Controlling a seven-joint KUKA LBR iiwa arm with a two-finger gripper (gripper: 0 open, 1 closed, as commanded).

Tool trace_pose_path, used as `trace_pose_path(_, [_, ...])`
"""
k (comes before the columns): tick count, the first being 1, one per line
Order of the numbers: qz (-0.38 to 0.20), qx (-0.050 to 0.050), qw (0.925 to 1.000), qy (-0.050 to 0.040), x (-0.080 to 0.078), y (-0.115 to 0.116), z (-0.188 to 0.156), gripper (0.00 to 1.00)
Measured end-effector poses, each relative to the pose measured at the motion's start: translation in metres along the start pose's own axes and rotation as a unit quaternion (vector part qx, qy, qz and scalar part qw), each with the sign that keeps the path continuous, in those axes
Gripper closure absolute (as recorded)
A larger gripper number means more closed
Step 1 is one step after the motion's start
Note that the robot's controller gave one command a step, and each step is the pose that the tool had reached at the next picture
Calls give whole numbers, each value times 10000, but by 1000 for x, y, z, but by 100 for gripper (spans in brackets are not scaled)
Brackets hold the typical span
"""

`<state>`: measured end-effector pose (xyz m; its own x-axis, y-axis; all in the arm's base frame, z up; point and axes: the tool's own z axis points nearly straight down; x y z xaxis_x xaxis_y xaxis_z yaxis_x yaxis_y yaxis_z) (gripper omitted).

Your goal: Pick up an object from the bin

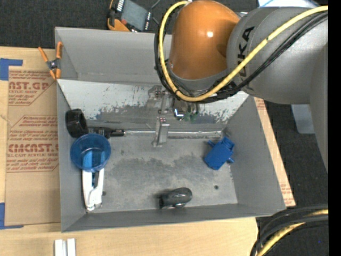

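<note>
Four loose things lie on the floor of the bin (pixel 106 49), a grey metal tray with sloped walls and a scuffed, scratched bottom. I am looking down on it from the camera view, slightly from one side.

At the left, near the back slope, sits a black knob (pixel 75 122), round and matt, with a short dark shaft pointing right. Just in front of it is a blue cup (pixel 90 151), round and glossy like plastic. A white handle (pixel 91 190) runs from it toward the front wall, so it lies flat on its side. At the right lies a blue block (pixel 218 153), chunky and angular, probably hard plastic. Near the front wall rests a dark oval (pixel 175 198), low and smooth, with a grey sheen.

My arm comes in from the right under its rounded orange cover (pixel 205 36), with yellow cables looped around it. The gripper (pixel 159 137) points down at the back centre, over bare metal where the slope meets the floor. It stands between the knob's shaft and the block, apart from both. I cannot tell whether it is released or clenched, and I see nothing in it. I judge no thing is chosen yet. With the knob and the cup close together, only the block and the dark oval offer a clear approach.
</note>
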<state>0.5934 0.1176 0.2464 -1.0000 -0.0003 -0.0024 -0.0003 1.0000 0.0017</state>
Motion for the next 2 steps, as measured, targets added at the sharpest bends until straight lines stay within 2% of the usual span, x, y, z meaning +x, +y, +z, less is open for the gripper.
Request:
trace_pose_path(1, [-1193, -3, 9929, -12, 4, 82, 130, 0])
trace_pose_path(2, [-2383, -3, 9712, -64, 6, 101, 84, 0])
